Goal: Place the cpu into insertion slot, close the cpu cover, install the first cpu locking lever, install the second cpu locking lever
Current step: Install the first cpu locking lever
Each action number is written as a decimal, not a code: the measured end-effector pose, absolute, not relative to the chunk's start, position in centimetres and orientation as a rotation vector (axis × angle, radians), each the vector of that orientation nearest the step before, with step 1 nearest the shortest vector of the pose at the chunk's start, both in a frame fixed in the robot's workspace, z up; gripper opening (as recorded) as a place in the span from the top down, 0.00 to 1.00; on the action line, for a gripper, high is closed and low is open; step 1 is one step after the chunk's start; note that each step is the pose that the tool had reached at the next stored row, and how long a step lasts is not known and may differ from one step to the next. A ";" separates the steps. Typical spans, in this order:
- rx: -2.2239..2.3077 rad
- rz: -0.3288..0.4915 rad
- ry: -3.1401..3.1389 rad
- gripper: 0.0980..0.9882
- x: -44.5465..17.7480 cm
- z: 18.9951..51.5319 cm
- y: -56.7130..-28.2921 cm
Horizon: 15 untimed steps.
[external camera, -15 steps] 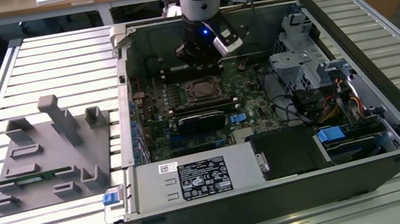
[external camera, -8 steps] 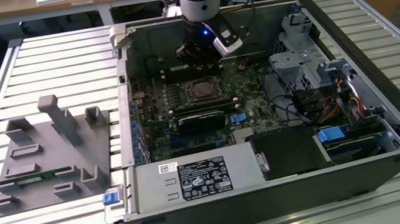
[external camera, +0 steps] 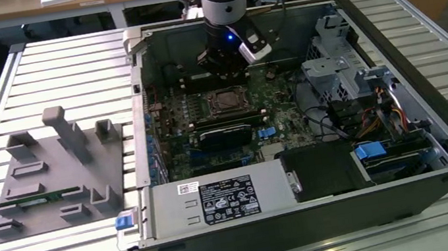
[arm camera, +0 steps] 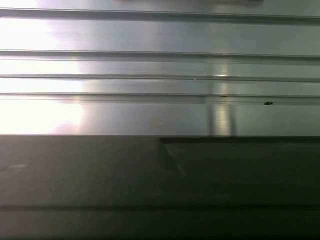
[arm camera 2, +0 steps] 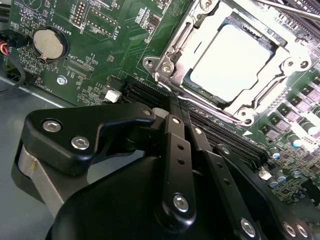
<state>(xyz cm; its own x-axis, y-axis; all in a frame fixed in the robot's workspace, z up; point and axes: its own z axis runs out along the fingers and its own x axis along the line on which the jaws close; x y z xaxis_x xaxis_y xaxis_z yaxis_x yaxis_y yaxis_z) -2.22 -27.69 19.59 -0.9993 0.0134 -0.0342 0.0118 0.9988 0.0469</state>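
I hang over the open computer case [external camera: 407, 158], which lies on a slatted metal table [external camera: 64, 69]; in the first wrist view the same pale slats [arm camera: 160, 65] run above a dark case edge [arm camera: 160, 190]. Beneath me spreads the green circuit board [arm camera 2: 95, 55]. My gripper [arm camera 2: 176, 107] is clenched, its two black fingers [arm camera 2: 175, 145] pressed together with nothing between them, the tips just above the board. Just beyond my fingertips sits the insertion slot [arm camera 2: 280, 107], with the cpu [arm camera 2: 232, 62] already lying flat inside it, silver top up. The cpu cover [arm camera 2: 187, 37] is down around the chip, framing it. Off to my side, a round coin battery [arm camera 2: 48, 43] sits on the board.
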 end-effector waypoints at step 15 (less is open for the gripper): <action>0.020 0.073 3.106 0.98 -3.2 21.3 -27.7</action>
<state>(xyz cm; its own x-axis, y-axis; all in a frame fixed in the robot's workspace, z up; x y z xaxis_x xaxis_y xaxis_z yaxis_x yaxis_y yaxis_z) -3.21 -27.69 21.28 -0.9993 0.0134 -0.0345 0.0117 0.9988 0.0471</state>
